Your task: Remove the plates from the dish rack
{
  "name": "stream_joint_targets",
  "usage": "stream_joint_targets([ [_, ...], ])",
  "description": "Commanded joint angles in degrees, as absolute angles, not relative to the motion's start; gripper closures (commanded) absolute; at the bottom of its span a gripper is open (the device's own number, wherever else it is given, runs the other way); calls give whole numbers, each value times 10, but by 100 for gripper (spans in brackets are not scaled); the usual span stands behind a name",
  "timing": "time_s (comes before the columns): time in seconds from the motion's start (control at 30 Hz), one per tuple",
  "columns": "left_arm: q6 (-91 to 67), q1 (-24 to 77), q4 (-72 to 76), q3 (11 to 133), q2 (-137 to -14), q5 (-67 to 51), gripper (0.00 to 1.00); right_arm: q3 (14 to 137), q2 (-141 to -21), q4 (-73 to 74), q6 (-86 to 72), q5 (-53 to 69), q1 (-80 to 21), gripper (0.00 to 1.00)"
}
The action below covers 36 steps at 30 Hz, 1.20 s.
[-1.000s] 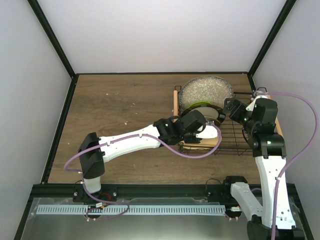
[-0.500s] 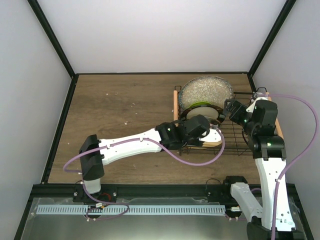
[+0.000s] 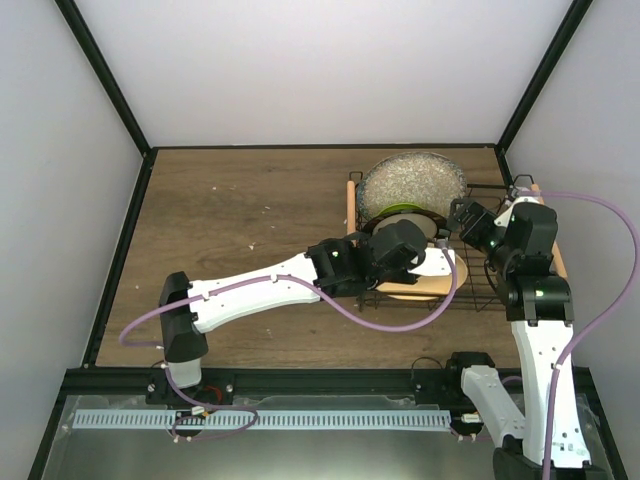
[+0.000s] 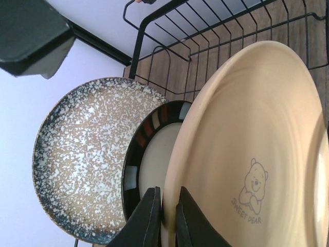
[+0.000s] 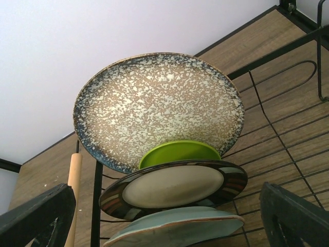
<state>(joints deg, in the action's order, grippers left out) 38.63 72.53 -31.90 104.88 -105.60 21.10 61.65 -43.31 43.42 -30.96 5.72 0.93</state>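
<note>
From above, the left gripper (image 3: 422, 266) and its black wrist cover the near end of the rectangular black wire dish rack (image 3: 478, 290), so the plates under them cannot be counted there; the right wrist view cuts off the mint-coloured round plate (image 5: 175, 225) at its bottom edge, and no pattern on it can be made out; in the left wrist view a pale sliver at the far right edge is too little to name.

The rack sits on the right of the brown wood-grain table (image 3: 240, 210), with a light wooden rod handle (image 3: 351, 205) along its left side; standing on edge in it, from the far end, are the large speckled grey round plate (image 3: 413, 183), the small lime green round plate (image 5: 177, 153) low in front of it, the cream round plate with a dark brown rim (image 5: 175, 186), then the mint one.

The pale orange round plate with a little printed bear (image 4: 247, 128) stands nearer than these; the left gripper's two black fingers (image 4: 149, 216) are pinching its rim, one on each face; the right gripper (image 3: 463, 217) hangs over the rack's right side, its fingers (image 5: 38, 216) spread wide, touching no plate.
</note>
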Motion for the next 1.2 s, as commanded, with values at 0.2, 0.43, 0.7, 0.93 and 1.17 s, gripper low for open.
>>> stream_joint_targets([
  [0.2, 400, 739, -312, 1079, -1035, 245, 95, 629, -392, 407, -344, -7, 4, 0],
  [0.43, 401, 738, -301, 1081, -1006, 258, 96, 642, -377, 379, -357, -36, 4, 0],
  [0.7, 423, 735, -264, 1061, -971, 292, 96, 635, -379, 377, -376, -35, 4, 0],
  [0.93, 405, 681, -202, 1082, -924, 310, 96, 629, -379, 378, -389, -33, 3, 0],
  [1.17, 301, 558, -165, 1076, -850, 273, 96, 610, -376, 380, -404, -27, 4, 0],
])
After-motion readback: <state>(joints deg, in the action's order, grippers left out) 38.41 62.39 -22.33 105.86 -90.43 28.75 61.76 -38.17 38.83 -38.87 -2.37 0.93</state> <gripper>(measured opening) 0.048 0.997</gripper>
